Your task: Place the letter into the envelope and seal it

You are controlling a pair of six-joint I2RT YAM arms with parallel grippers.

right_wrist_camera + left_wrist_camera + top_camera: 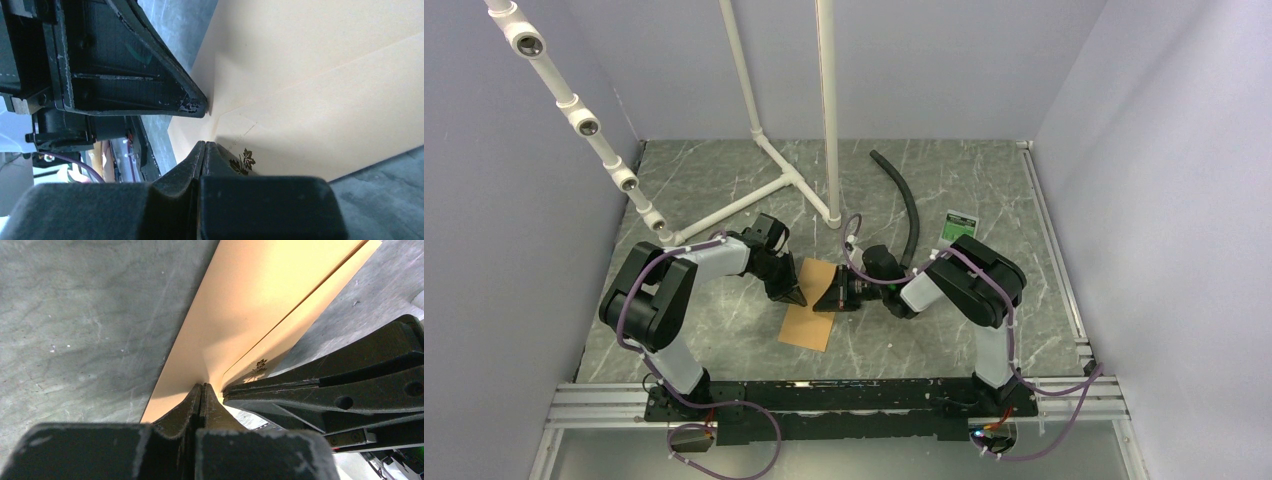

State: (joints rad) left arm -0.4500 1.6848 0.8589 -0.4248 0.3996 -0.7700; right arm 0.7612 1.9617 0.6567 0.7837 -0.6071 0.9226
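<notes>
The orange-brown envelope [807,318] lies flat on the table between my two grippers. It also shows in the left wrist view [250,305] and the right wrist view [325,90], with a layer edge running across it and a small leaf print [242,160]. My left gripper [795,297] [202,386] is shut, its tips touching the envelope's paper, which dents there. My right gripper [828,300] [205,143] is shut too, its tips on the envelope right beside the left one's. A thin fold of paper is between each pair of jaws. The letter is hidden.
White pipe frame [769,185] stands at the back left. A black hose [906,205] and a small green-white card [960,225] lie at the back right. Grey walls close in the marbled table [724,340] on three sides.
</notes>
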